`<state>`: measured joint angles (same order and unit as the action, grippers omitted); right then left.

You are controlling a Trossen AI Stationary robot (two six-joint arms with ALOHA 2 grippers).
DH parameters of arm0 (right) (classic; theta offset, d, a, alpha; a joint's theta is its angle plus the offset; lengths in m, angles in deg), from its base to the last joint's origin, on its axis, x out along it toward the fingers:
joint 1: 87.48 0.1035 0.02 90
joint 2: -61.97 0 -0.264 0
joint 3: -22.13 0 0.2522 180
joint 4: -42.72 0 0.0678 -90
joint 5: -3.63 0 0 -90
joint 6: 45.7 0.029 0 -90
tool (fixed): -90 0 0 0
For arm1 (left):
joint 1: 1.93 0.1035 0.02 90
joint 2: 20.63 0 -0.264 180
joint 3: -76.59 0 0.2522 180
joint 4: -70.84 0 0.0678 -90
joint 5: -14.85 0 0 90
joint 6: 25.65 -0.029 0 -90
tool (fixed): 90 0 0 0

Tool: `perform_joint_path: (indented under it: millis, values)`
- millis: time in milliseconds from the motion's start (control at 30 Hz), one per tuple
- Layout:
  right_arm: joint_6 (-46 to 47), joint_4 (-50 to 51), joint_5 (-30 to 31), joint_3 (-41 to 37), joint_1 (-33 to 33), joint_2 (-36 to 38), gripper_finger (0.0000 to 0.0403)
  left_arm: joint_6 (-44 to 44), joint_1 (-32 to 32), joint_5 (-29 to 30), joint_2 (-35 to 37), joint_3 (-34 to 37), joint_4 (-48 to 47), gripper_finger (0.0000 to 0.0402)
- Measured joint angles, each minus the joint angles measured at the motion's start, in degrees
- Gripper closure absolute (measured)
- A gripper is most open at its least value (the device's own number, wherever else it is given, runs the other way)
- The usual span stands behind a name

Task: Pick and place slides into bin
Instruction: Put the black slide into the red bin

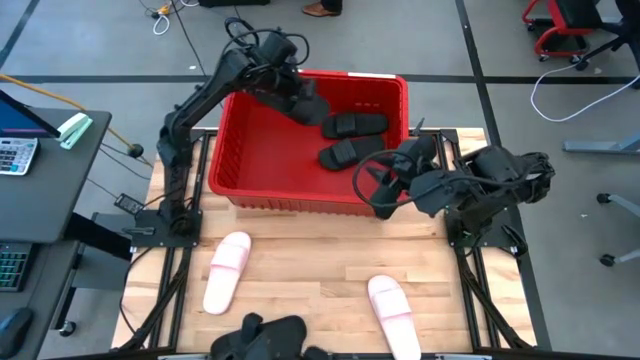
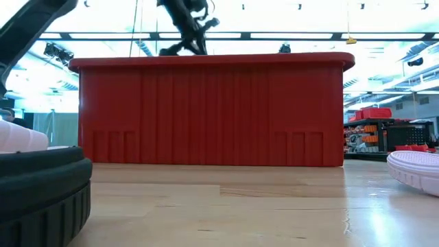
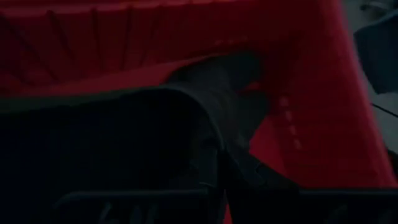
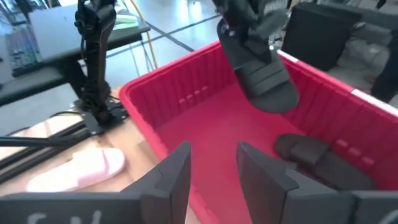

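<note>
The red bin [image 1: 262,150] stands at the table's far middle. My left gripper [image 1: 303,98] is over the bin's far side, shut on a black slide [image 4: 264,74] that hangs above the bin floor. Two more black slides [image 1: 356,125] [image 1: 350,154] lie inside on the bin's right half. My right gripper [image 4: 214,174] is open and empty over the bin's near right corner [image 1: 385,205]. Two pale pink slides [image 1: 227,270] [image 1: 390,308] lie soles down on the near table. My left gripper holds the black slide by its upper end [image 4: 233,34], coming from above. The fingers themselves are hidden by the gripper and the slide. The slide hangs tilted below the gripper, strap [image 4: 268,79] toward the table's right, clear of the bin floor.
A black slide [image 2: 41,199] lies at the table's near edge, left of middle, close to the low camera. The bin's tall near wall [image 2: 212,113] stands between the near table and its inside. Bare wooden table [image 1: 310,270] lies between the two pink slides.
</note>
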<state>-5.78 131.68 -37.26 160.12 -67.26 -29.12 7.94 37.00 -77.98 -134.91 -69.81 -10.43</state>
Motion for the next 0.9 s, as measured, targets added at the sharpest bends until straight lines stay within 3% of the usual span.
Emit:
perform_joint_path:
  millis: [367,533,900]
  values:
    - [-7.03,3.17,-1.27,0.0,-1.84,0.88,0.0269,15.45,-1.22,1.69,-5.18,0.0,7.4,0.0389]
    - [-6.95,7.13,-2.18,0.0,-1.67,2.7,0.0269,18.24,-3.17,3.41,-7.11,0.0,5.65,0.0389]
    - [-6.51,10.62,-4.04,0.0,-1.67,8.95,0.0269,10.65,-4.66,5.76,-4.7,0.02,-1.64,0.0389]
